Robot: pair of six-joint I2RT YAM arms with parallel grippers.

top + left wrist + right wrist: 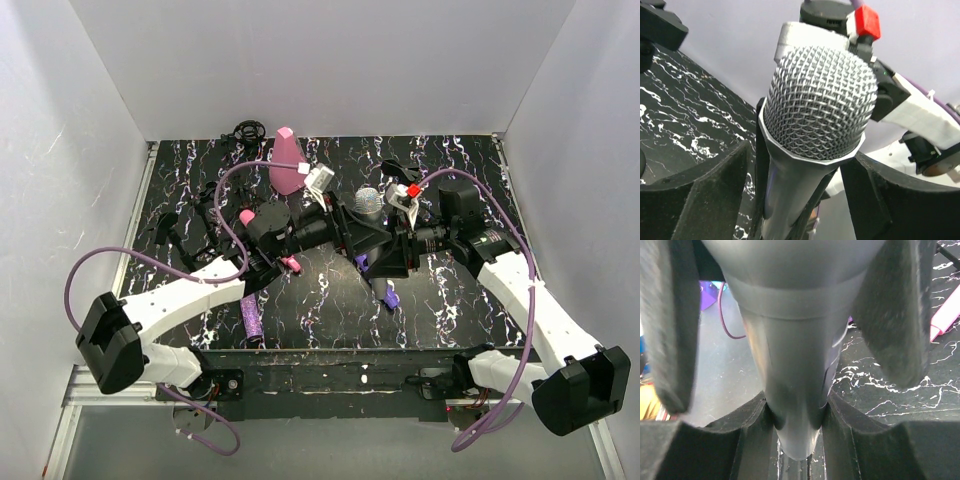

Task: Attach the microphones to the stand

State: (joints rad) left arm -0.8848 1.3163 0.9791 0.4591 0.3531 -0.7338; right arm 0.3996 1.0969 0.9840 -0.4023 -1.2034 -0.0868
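**Ana:** Standing near upright in the middle, that silver mic [367, 203], mesh head up and the body running down toward the worktop [460, 290]. Both arms have met on it.

**Ben:** Which one actually has it?

**Ana:** The right hand [795, 440], I'd say. Its fingers [700, 450] are pressed against the tapering lower body from both sides, no gap showing. That's a closed grip low on the shaft.

**Ben:** And the left hand [795, 200]?

**Ana:** Higher up, straddling the mic just under the head. The fingers [700, 200] are spread, with a sliver of background showing on each side of the body, so it looks open and not touching.

**Ben:** So the mic sits straight between the left hand's fingers, long axis crossing the gap?

**Ana:** Yes, it only has to close inward. There's a black strip hugging one side of the body. Could be a clip, I can't tell.

**Ben:** The stand itself?

**Ana:** Can't pick it out for sure in that black clutter.

**Ben:** The other three?

**Ana:** Lying flat on the worktop: pink mic [291, 264] by the left arm, violet mic [390, 296] in front of the right hand, glitter mic [250, 320] near the front edge.
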